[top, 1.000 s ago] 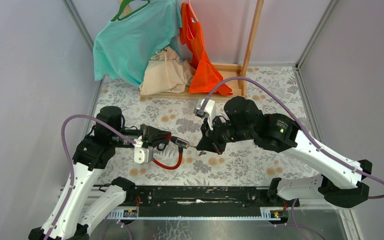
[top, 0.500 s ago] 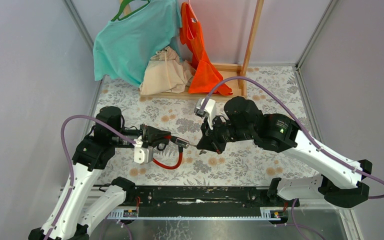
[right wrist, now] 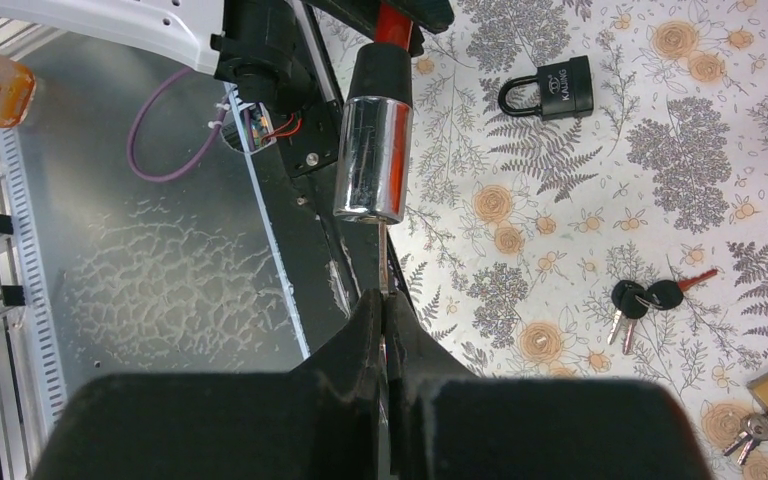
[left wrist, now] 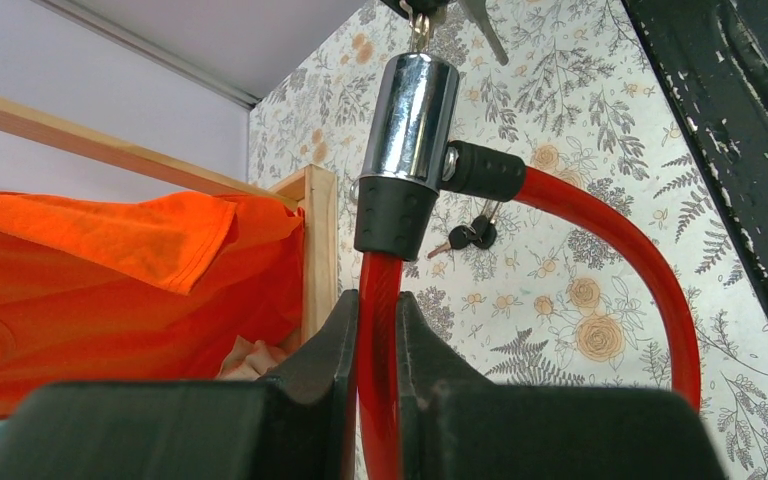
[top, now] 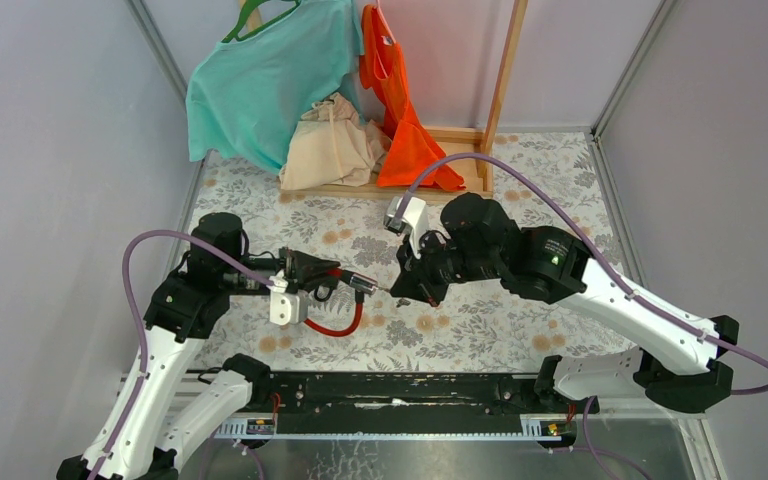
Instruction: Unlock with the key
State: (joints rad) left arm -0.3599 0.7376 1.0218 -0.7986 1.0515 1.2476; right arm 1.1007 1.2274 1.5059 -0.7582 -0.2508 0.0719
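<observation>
Comparing with one second ago, the change is small: in the top view the right arm has shifted a little toward the left and far edges of the tabletop (top: 520, 335), its wrist has turned slightly, and the left arm has tilted its load a bit, so the two grippers remain nose to nose. The cable lock (top: 345, 312), a red loop with a chrome cylinder (right wrist: 373, 150), is held in the air above the middle of the tabletop, somewhat toward the left edge. The left gripper (left wrist: 375, 308) has its jaws closed on the red cable just below the black collar of the cylinder. The right gripper (right wrist: 384, 305) has its jaws shut tight on the key (right wrist: 385, 258), whose thin blade runs from the jaws straight into the end face of the cylinder. I judge that the key is not yet fully in the keyhole and that the small wrist motion is still part of pushing it in. The black cable end (left wrist: 485, 170) sits still plugged in the side of the cylinder, so the lock seems not yet released. More pushing and then rotation about the axis of the key is probably needed while the left arm keeps the cylinder steady, otherwise the blade may bend or slip out. A black padlock (right wrist: 552, 88) and some loose keys (right wrist: 640, 300) lie on the tabletop, well apart from both grippers
</observation>
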